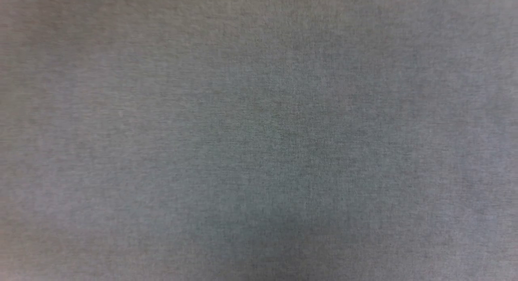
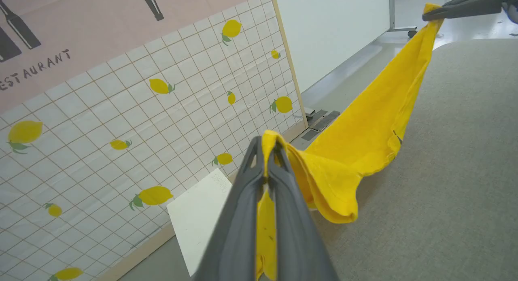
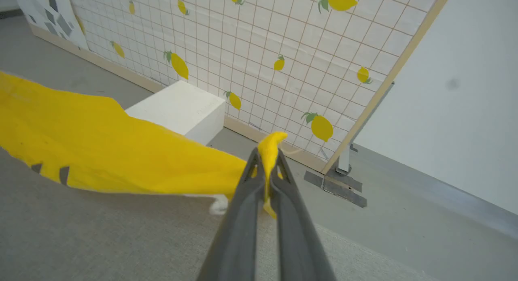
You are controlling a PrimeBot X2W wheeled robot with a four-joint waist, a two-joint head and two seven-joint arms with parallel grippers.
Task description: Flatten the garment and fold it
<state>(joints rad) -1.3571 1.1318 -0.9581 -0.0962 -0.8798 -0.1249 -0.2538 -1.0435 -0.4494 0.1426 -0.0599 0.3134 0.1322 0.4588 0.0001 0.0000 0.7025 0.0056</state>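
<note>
Your left gripper (image 2: 267,147) and right gripper (image 3: 268,153) both clamp the one yellow garment (image 2: 364,127), slung across mid-frame above the grey surface (image 2: 465,171).

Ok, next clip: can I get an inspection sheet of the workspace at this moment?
Surface: grey cloth-covered table top, flat.
Job's things: yellow garment strung between both tools, sagging over the table top, not yet flat.
Clutter: nothing seen.
Tools: left tool shut on the garment; right tool shut on its other end.
Cables: nothing seen.
Surroundings: lemon-print panel, white box at its foot, white wall.
</note>
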